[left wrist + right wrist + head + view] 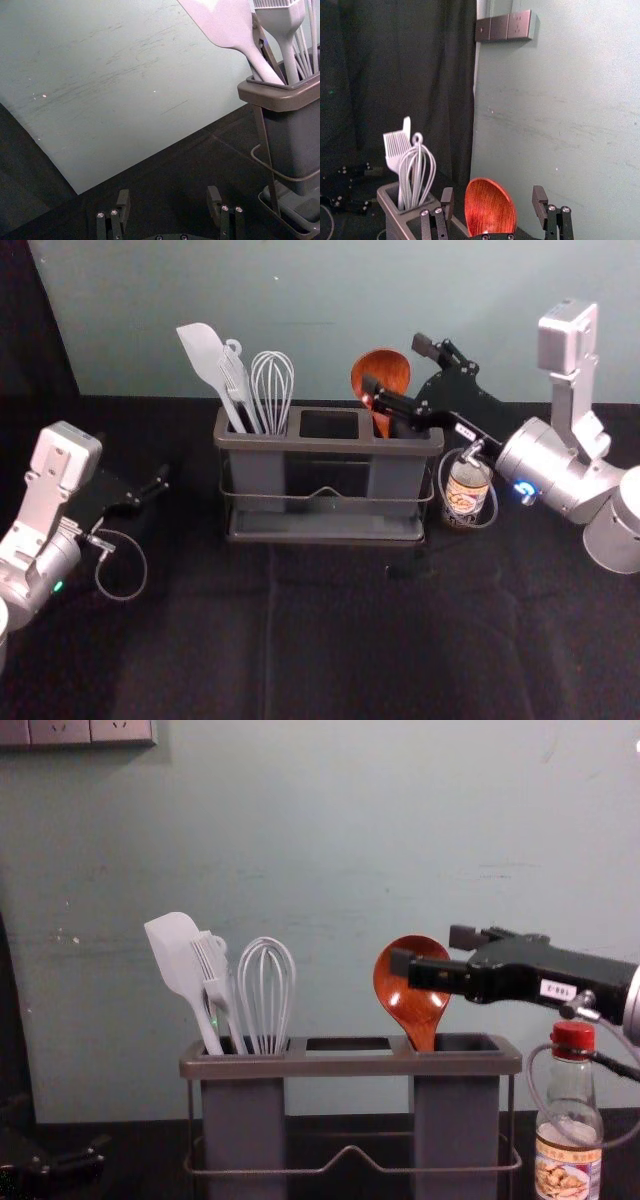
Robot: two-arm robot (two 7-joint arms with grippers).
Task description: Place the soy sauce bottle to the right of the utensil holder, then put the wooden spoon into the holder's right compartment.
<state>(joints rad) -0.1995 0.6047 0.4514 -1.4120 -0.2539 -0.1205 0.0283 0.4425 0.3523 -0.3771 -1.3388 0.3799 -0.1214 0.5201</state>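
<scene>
My right gripper (398,368) is open beside the wooden spoon (381,370), which stands bowl-up in the right compartment of the utensil holder (330,445). From the chest, one finger of the right gripper (430,952) crosses in front of the spoon's bowl (396,988). Between the fingertips of the right gripper (493,196), the wrist camera sees the bowl of the spoon (489,206); contact cannot be made out. The soy sauce bottle (568,1145) is upright to the right of the holder (350,1065), red cap on. My left gripper (152,492) rests left of the holder, open (169,197).
A white spatula (172,952), a brush (212,970) and a whisk (267,982) stand in the holder's left compartment. A wall (330,300) rises behind the black-covered table (330,640). A loose tube (545,1105) from my right arm hangs before the bottle.
</scene>
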